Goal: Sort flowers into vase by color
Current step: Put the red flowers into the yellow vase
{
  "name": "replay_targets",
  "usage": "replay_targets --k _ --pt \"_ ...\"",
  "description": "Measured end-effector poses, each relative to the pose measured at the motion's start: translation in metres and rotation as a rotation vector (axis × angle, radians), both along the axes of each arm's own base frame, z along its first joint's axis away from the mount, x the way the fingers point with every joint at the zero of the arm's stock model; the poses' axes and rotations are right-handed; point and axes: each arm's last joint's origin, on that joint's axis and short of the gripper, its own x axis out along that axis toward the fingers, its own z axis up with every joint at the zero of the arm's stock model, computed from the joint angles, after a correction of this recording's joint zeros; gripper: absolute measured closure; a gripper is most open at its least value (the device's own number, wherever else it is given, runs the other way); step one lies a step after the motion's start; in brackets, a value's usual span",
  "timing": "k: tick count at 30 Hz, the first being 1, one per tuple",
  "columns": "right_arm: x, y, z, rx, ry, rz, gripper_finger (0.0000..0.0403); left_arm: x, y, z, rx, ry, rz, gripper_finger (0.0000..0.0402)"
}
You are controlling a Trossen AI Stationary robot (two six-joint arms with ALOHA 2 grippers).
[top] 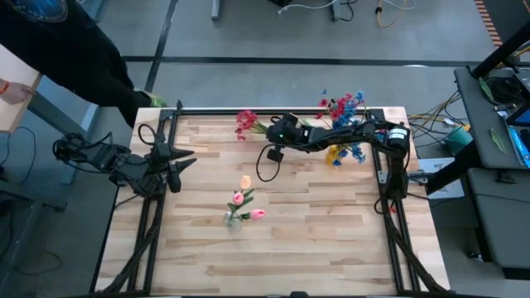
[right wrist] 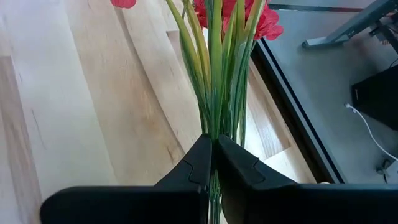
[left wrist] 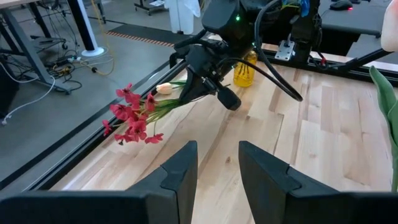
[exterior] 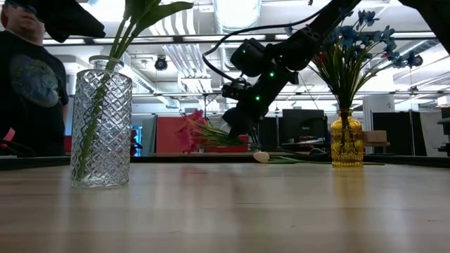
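Note:
My right gripper [top: 269,131] reaches across the far side of the table and is shut on a red flower cluster [top: 246,122], also seen in the left wrist view [left wrist: 134,118]. An amber vase [top: 335,154] holds blue and red flowers [top: 346,108]. A clear glass vase [exterior: 100,130] stands mid-table with pink and peach tulip buds [top: 243,199] in it. A cream bud [exterior: 261,157] lies on the table near the far edge. My left gripper [left wrist: 217,168] hovers open at the table's left side. My right gripper pinches the bundle of green stems [right wrist: 214,127] of the red cluster between its two fingers [right wrist: 193,165]. It comes from the table's right, slanting down. The stems run on ahead of the fingers to the blooms [right wrist: 261,18]. The cluster looks lifted off the table, lying roughly level.
A person in dark clothes [top: 66,50] stands beyond the table's far left corner. A black rail [top: 281,110] runs along the far edge. Bare wood [top: 331,240] lies toward the near edge, in front of the clear vase.

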Motion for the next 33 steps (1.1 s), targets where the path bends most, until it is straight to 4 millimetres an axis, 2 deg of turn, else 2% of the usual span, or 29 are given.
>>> replay_targets --k 8,12,19,27,33 --pt "0.000 0.007 0.005 0.019 -0.011 0.002 0.0390 0.000 0.000 0.000 0.000 0.000 0.000 0.0299" --pt "-0.004 0.019 0.018 0.043 -0.011 0.003 0.0390 0.000 0.000 0.000 -0.002 -0.006 0.001 0.0299" --pt "-0.015 0.040 0.053 0.100 -0.074 -0.020 0.0390 0.003 -0.001 0.003 -0.006 -0.042 0.023 0.0299" --pt "-0.029 0.076 0.068 0.148 -0.086 0.007 0.0390 0.013 -0.005 0.002 0.003 -0.023 0.022 0.0299" --pt "-0.042 0.086 0.075 0.168 -0.126 0.009 0.0390 0.020 -0.008 0.001 0.010 -0.010 0.021 0.0299"
